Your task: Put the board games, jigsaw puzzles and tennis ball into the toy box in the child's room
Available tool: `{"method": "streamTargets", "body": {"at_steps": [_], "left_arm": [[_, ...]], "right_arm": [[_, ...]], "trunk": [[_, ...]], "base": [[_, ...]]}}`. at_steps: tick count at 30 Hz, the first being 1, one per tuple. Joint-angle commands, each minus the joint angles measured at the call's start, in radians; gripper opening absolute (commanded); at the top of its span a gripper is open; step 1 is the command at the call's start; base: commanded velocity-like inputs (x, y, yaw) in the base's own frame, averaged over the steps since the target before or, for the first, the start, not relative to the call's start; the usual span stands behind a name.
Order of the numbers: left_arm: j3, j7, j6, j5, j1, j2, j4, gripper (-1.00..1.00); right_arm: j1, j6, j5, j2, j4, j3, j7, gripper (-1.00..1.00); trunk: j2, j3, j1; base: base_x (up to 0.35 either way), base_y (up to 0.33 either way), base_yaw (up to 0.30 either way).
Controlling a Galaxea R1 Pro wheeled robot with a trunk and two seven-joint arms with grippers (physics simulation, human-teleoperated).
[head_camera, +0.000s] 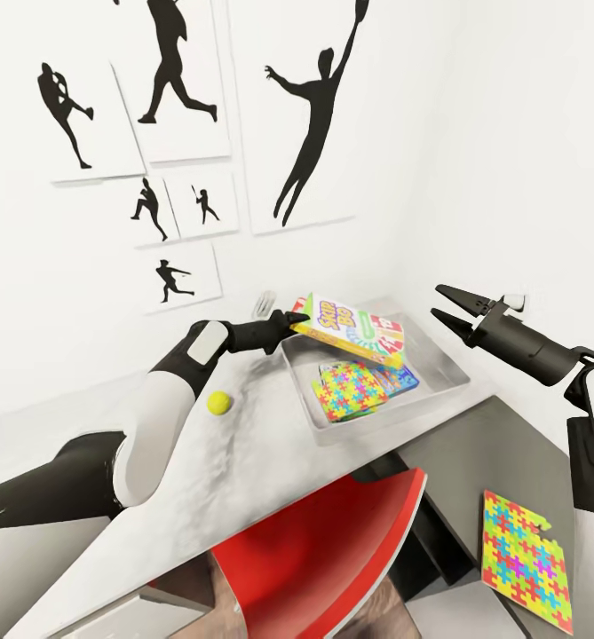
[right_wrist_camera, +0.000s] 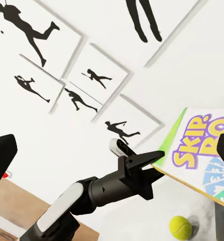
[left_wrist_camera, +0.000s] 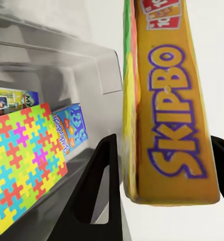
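In the toy box [head_camera: 439, 390]: jigsaw puzzle [head_camera: 348, 390], blue board game [head_camera: 396, 379], yellow-green box.

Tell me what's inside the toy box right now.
In the toy box: a jigsaw puzzle lying on a blue board game. The left pincer holds the SKIP BO game over it. Another box, yellow-green, shows behind the puzzle.

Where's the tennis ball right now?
Head view: the tennis ball lies on the table, left of the toy box, beside the left arm.
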Motion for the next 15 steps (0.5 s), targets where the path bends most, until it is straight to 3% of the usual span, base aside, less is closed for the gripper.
{"method": "streamTargets", "body": {"at_steps": [1, 15], "left_arm": [[0.008, -0.001, 0.007, -0.003, -0.001, -0.001, 0.000, -1.00], [0.008, -0.009, 0.010, -0.003, -0.011, -0.001, -0.003, -1.00]], "right_arm": [[-0.001, 0.004, 0.010, 0.000, 0.000, -0.001, 0.010, 1.00], [-0.001, 0.004, 0.010, 0.000, -0.001, -0.001, 0.010, 1.00]], "trunk": [[-0.002, -0.003, 0.001], [-0.002, -0.016, 0.001]], "base": [[0.000, 0.000, 0.000], [0.000, 0.000, 0.000]]}}
